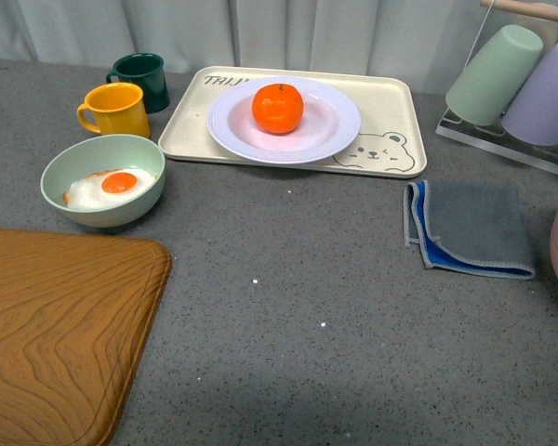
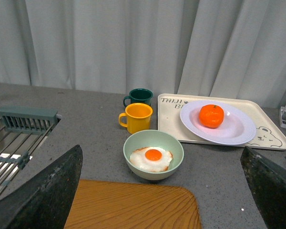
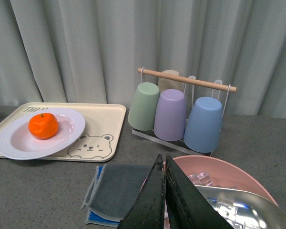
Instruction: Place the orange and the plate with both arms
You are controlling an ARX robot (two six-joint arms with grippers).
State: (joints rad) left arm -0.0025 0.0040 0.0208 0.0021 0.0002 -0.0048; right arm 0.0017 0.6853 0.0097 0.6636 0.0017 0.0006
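The orange (image 1: 278, 107) sits in the middle of the white ridged plate (image 1: 335, 130), which rests on the beige bear tray (image 1: 391, 111) at the back. Both also show in the left wrist view, orange (image 2: 211, 116) on plate (image 2: 238, 131), and in the right wrist view, orange (image 3: 43, 126) on plate (image 3: 14, 143). Neither arm shows in the front view. My left gripper (image 2: 162, 191) is open and empty, above the wooden board, well short of the tray. My right gripper (image 3: 163, 162) is shut and empty, above the pink basin's rim.
A pale green bowl (image 1: 103, 180) with a fried egg, a yellow mug (image 1: 117, 109) and a dark green mug (image 1: 141, 80) stand left of the tray. A wooden board (image 1: 56, 325) lies front left. A grey-blue cloth (image 1: 470, 228), a cup rack (image 1: 530, 84) and a pink basin (image 3: 224, 174) are at the right.
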